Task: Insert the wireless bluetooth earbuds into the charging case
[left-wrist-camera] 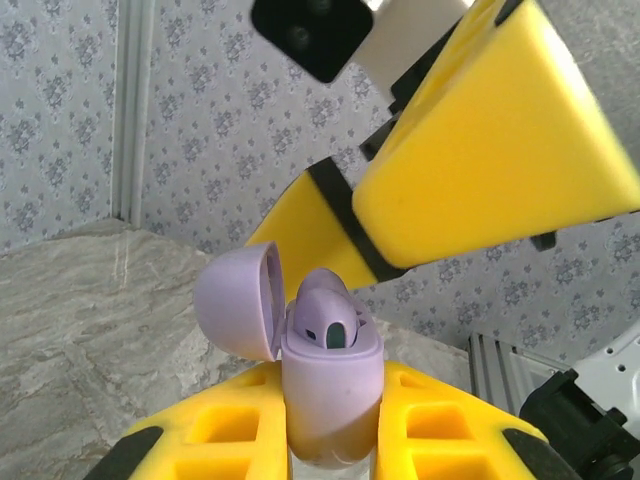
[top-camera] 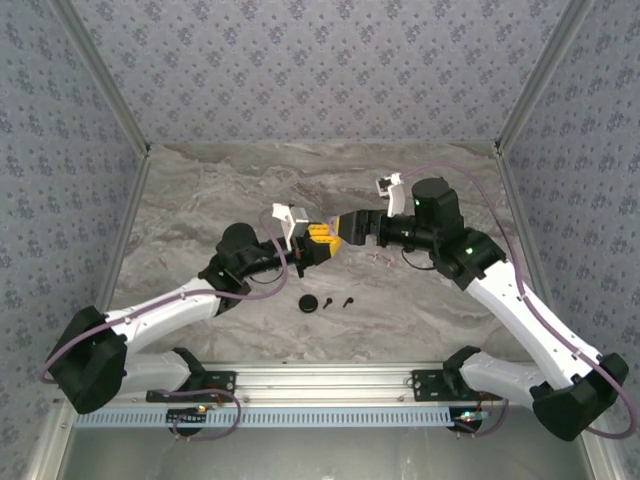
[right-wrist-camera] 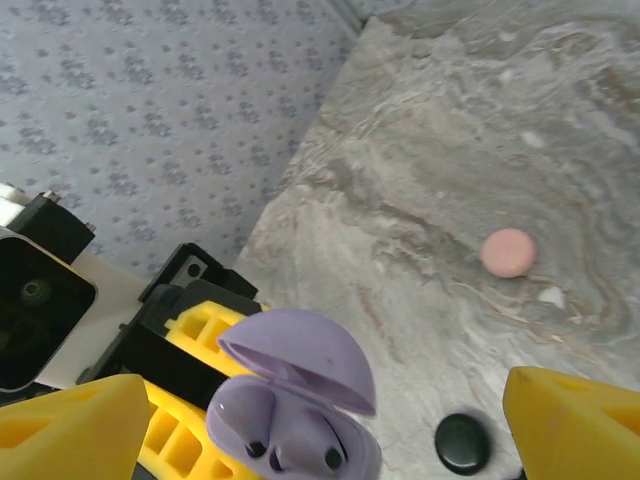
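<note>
My left gripper is shut on a purple charging case, held upright in the air with its lid swung open. A purple earbud sits in the case. From above, two purple earbuds lie side by side in the case under the raised lid. My right gripper hangs just over the case, open wide, with one yellow finger on each side and nothing between them. Both grippers meet mid-table, left gripper and right gripper.
A black round case and two black earbuds lie on the marble table near the front. A pink round case and the black case lie below my right gripper. Patterned walls close in three sides.
</note>
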`<action>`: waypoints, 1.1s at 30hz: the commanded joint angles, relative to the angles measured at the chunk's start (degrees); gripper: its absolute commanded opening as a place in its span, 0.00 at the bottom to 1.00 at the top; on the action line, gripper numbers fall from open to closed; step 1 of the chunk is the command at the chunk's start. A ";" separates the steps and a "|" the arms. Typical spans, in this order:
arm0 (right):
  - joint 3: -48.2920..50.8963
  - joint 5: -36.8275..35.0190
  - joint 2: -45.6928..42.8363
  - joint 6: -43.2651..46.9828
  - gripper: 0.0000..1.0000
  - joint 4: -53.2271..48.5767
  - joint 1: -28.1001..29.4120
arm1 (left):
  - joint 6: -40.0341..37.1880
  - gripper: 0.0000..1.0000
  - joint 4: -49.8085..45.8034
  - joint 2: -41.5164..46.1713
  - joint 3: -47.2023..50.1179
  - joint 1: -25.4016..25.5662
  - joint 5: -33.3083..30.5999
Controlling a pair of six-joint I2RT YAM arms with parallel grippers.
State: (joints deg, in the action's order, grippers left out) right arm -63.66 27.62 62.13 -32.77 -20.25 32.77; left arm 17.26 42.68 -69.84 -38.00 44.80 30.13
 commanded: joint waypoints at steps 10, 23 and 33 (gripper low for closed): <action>-1.38 10.33 1.28 -2.14 0.94 9.37 1.49 | -0.01 0.00 0.15 1.44 -2.25 0.49 1.64; 2.54 6.51 -5.43 -0.41 0.93 7.63 2.99 | -1.13 0.00 -1.92 1.05 -2.40 0.52 0.90; -7.60 -22.99 -6.51 7.93 0.91 -13.86 3.39 | -0.73 0.00 -13.98 0.06 -7.07 -0.50 -4.02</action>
State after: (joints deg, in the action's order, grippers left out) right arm -66.35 19.68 57.39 -28.62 -25.56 35.79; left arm 17.04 35.38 -69.80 -40.07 44.97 28.56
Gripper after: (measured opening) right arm 0.916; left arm 0.178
